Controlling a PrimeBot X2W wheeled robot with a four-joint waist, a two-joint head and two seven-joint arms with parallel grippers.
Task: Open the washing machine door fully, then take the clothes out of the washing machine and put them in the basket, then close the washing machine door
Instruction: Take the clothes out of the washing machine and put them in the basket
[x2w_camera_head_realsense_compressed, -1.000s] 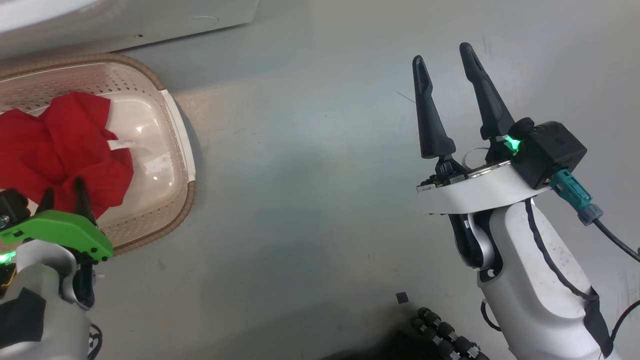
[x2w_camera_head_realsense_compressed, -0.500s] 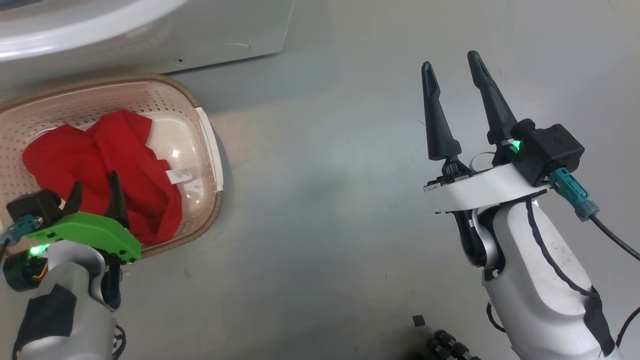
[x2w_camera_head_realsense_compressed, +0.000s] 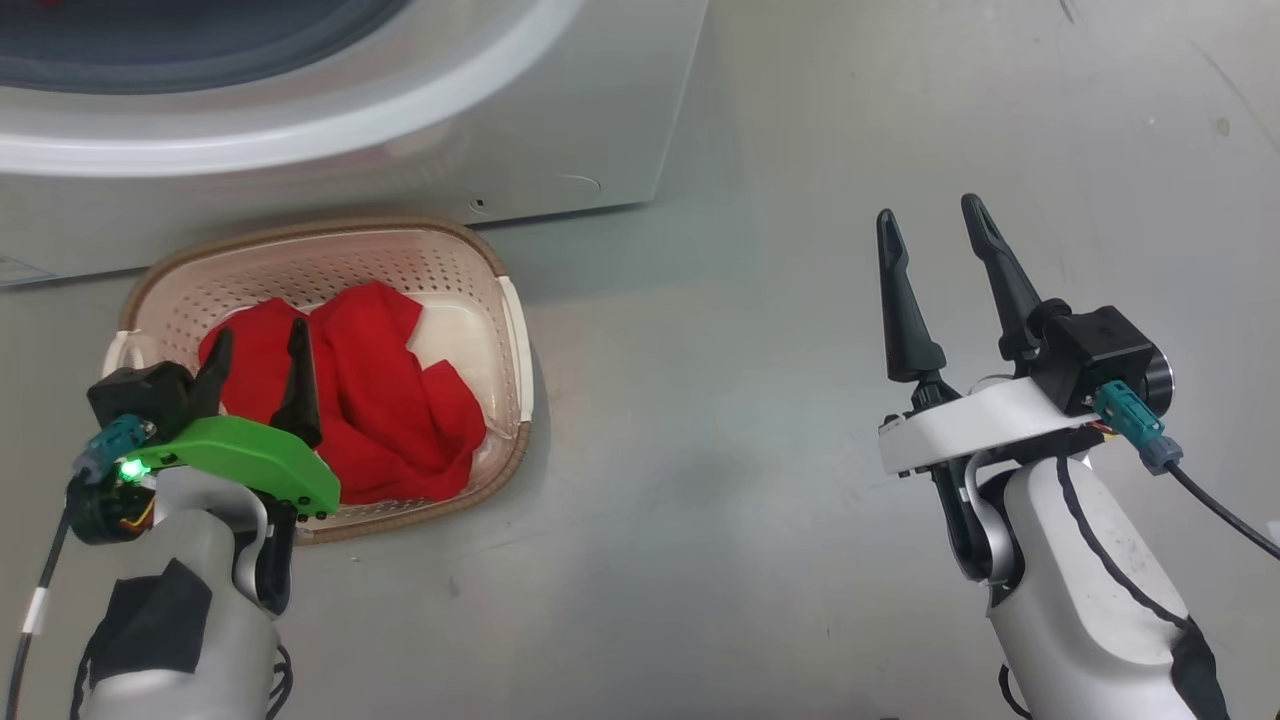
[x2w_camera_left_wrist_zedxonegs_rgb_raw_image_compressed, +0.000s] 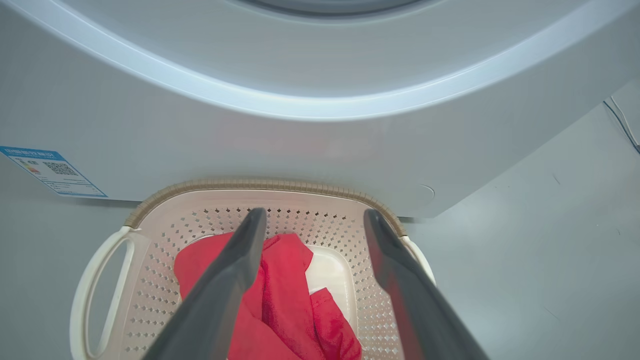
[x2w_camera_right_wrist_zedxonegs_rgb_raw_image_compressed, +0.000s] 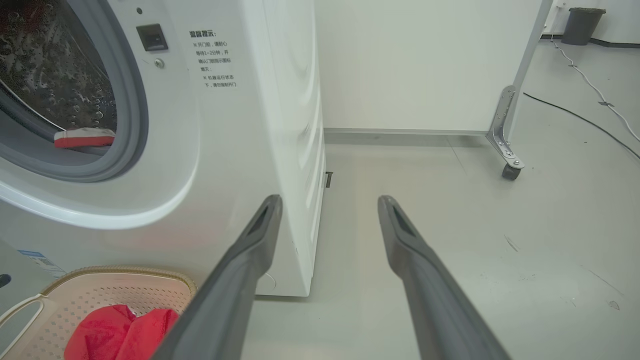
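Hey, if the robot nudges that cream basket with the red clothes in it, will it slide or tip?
Probably slides: the basket sits low and wide on the smooth floor, so tipping seems unlikely. It looks light: thin perforated plastic holding only soft red clothes. Pushed toward the washing machine it would likely stop soon, since that stands close behind.

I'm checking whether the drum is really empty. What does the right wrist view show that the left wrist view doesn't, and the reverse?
Right wrist view's extras: the grey-gasketed drum mouth, a red-and-white item lying at its lower edge, black text beside it, and the open right end effector. Left wrist view's extras: the open left end effector above the basket, and a bare patch of the basket's bottom. Shared: the washing machine, the basket, and the red clothes in it.
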